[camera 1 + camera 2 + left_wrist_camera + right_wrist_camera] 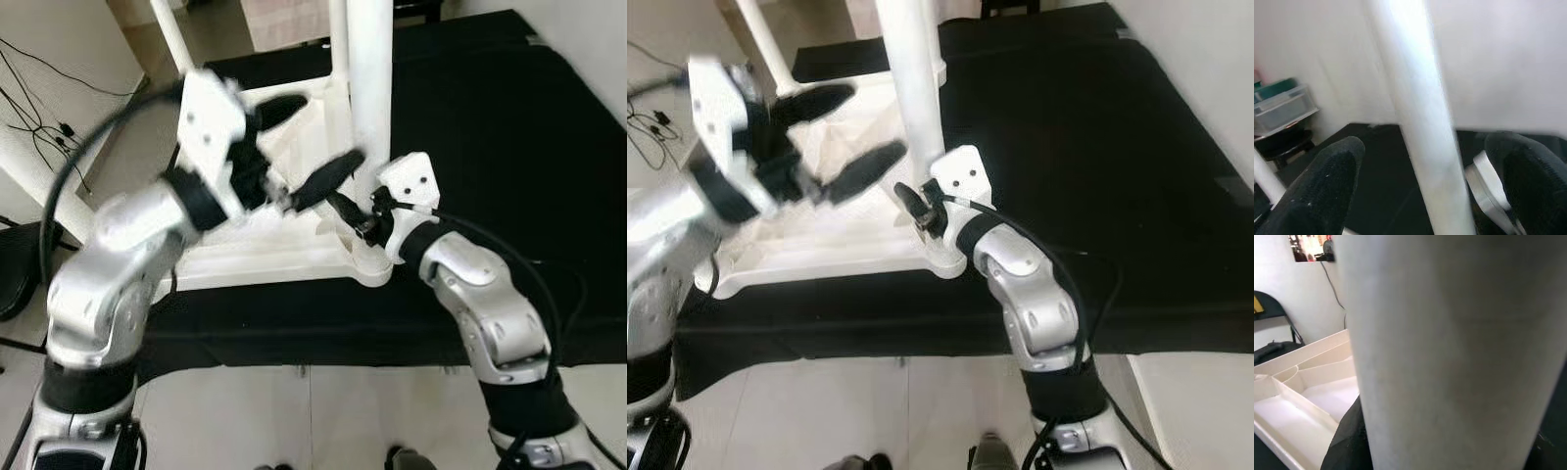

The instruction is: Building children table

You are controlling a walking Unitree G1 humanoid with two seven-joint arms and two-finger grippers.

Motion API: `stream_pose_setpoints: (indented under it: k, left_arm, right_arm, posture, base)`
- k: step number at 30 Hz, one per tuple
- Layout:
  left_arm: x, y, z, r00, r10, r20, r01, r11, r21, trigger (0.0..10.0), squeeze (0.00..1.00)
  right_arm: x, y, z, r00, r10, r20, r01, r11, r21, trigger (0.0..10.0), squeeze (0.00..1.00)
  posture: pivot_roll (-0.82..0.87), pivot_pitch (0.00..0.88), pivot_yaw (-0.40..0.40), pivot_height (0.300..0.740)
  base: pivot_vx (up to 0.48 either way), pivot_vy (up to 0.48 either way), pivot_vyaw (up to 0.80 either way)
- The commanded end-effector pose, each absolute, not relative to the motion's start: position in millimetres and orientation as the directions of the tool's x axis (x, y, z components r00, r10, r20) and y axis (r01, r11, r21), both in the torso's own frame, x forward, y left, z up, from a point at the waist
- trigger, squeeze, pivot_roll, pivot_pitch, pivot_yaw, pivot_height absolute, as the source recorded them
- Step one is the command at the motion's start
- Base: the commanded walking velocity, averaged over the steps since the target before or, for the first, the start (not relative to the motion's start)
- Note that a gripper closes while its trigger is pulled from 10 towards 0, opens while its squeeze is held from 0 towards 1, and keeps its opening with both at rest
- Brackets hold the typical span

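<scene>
A white plastic children's tabletop (255, 250) lies upside down on a black mat (490, 147), its ribbed underside facing up, with a round white table leg (369, 88) standing upright from the socket at its near corner. The right gripper (351, 217) presses in at the foot of that leg; its wrist camera has the leg right against the lens, and whether its fingers are apart or closed on the leg cannot be told. The left gripper (299, 147), blurred in motion, has its two long black fingers spread wide, and in its wrist view the leg stands between the fingers (1327, 181) without either pad clearly touching it. A second thin white leg (171, 34) rises at the far corner. The step in hand looks to be seating this leg in its corner socket. The next move probably calls for the left fingers to close around the shaft while the right steadies the base, then a firm push or twist downward.
</scene>
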State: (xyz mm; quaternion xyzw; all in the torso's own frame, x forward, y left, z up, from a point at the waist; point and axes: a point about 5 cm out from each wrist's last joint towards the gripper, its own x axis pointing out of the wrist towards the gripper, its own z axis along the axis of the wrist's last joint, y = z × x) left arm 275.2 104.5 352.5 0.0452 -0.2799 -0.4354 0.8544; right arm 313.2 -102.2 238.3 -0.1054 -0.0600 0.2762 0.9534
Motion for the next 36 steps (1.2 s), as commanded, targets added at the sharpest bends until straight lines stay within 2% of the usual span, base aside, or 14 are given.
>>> stream_pose_setpoints:
  k: [1,5,9,13,15,18,23,29,30,31,33,35,36]
  left_arm:
    - [282.7,109.5,353.8,0.479,-0.759,0.442,0.740,0.619,0.261,10.0,0.00]
    - [298.5,104.4,358.0,0.489,-0.746,0.453,0.784,0.603,0.147,10.0,0.00]
    - [311.3,98.3,357.1,0.483,-0.768,0.421,0.816,0.569,0.100,10.0,0.00]
    - [315.2,93.7,357.2,0.460,-0.795,0.396,0.844,0.530,0.081,10.0,0.00]
    - [316.0,89.1,358.1,0.427,-0.822,0.375,0.876,0.480,0.053,10.0,0.00]
    - [311.0,82.6,358.6,0.353,-0.876,0.330,0.916,0.396,0.070,10.0,0.00]
    - [303.3,76.1,357.0,0.270,-0.921,0.281,0.948,0.305,0.087,10.0,0.00]
    - [295.7,72.1,354.1,0.227,-0.950,0.215,0.953,0.262,0.152,10.0,0.00]
    - [294.9,71.8,354.0,0.236,-0.952,0.197,0.944,0.273,0.186,9.3,0.00]
    - [294.9,71.8,354.0,0.236,-0.952,0.197,0.944,0.273,0.186,9.3,0.00]
    - [294.4,72.3,354.9,0.261,-0.948,0.180,0.926,0.299,0.232,2.2,0.00]
    - [294.4,72.3,354.9,0.261,-0.948,0.180,0.926,0.299,0.232,2.2,0.00]
    - [295.0,73.2,355.5,0.280,-0.944,0.173,0.914,0.317,0.254,0.0,0.00]
  right_arm:
    - [311.1,-91.0,198.9,0.816,0.565,-0.123,-0.578,0.804,-0.139,10.0,0.00]
    - [307.1,-85.7,201.3,0.807,0.581,-0.107,-0.590,0.798,-0.122,10.0,0.00]
    - [304.0,-79.9,203.3,0.804,0.587,-0.091,-0.594,0.797,-0.110,10.0,0.00]
    - [303.4,-77.8,205.2,0.805,0.589,-0.079,-0.594,0.798,-0.104,10.0,0.00]
    - [303.0,-77.1,206.5,0.805,0.588,-0.072,-0.593,0.799,-0.101,10.0,0.00]
    - [302.7,-75.5,207.2,0.804,0.591,-0.063,-0.594,0.799,-0.096,10.0,0.00]
    - [299.3,-72.9,207.7,0.794,0.605,-0.055,-0.607,0.789,-0.090,10.0,0.00]
    - [295.1,-68.6,208.1,0.767,0.640,-0.046,-0.640,0.761,-0.103,10.0,0.00]
    - [294.2,-67.0,208.5,0.758,0.651,-0.042,-0.651,0.750,-0.114,10.0,0.00]
    - [294.2,-67.0,208.5,0.758,0.651,-0.042,-0.651,0.750,-0.114,10.0,0.00]
    - [292.5,-64.0,209.2,0.740,0.672,-0.035,-0.670,0.731,-0.129,10.0,0.00]
    - [292.5,-64.0,209.2,0.740,0.672,-0.035,-0.670,0.731,-0.129,10.0,0.00]
    - [291.9,-62.6,209.4,0.732,0.681,-0.033,-0.678,0.723,-0.133,10.0,0.00]
  posture:
    - [-0.06,0.199,0.154,0.740]
    - [-0.07,0.201,0.161,0.740]
    - [-0.08,0.203,0.170,0.740]
    - [-0.08,0.201,0.172,0.740]
    - [-0.08,0.201,0.172,0.740]
    - [-0.07,0.196,0.182,0.740]
    - [-0.07,0.194,0.185,0.740]
    - [-0.07,0.190,0.185,0.740]
    - [-0.07,0.188,0.184,0.740]
    - [-0.07,0.188,0.184,0.740]
    - [-0.07,0.186,0.183,0.740]
    - [-0.07,0.186,0.183,0.740]
    - [-0.06,0.184,0.182,0.740]
  base:
    - [0.000,0.000,0.00]
    - [0.000,0.000,0.00]
    - [0.000,0.000,0.00]
    - [0.000,0.000,0.00]
    - [0.000,0.000,0.00]
    - [0.000,0.000,0.00]
    - [0.000,0.000,0.00]
    - [0.000,0.000,0.00]
    - [0.000,0.000,0.00]
    - [0.000,0.000,0.00]
    - [0.000,0.000,0.00]
    - [0.000,0.000,0.00]
    - [0.000,0.000,0.00]
